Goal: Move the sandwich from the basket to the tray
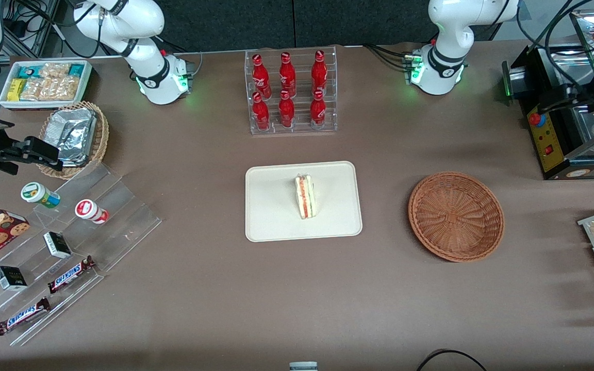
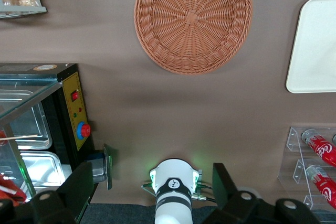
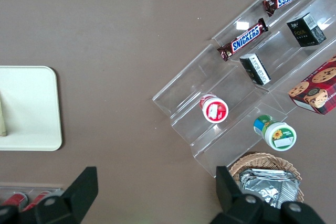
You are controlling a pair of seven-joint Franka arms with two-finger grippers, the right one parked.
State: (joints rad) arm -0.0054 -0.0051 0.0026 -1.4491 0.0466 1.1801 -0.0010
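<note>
Start at the parked arm's end of the table. A white bin (image 1: 44,82) full of snack packets sits there. A light tan basket (image 1: 99,148) with shiny foil in it is just beside the bin, nearer to the front camera. Nearer still are clear plastic steps (image 1: 65,242) with candy bars, small boxes and two little tubs on them. In the middle of the table stands a clear rack (image 1: 292,93) of red bottles. The cream tray (image 1: 276,216) lies nearer to the front camera than the rack. The sandwich (image 1: 304,197) is on the tray, about in its middle, with its red and green stripe facing up. Next comes the round brown basket (image 1: 456,216). It sits on the table beside the tray, a bit apart from it, toward the working arm's end. Past it is a black machine (image 1: 560,139) with a red button. The gripper (image 2: 152,174) hangs high above the table near that machine, well away from the sandwich. Its two fingers (image 2: 79,187) are spread wide apart.
</note>
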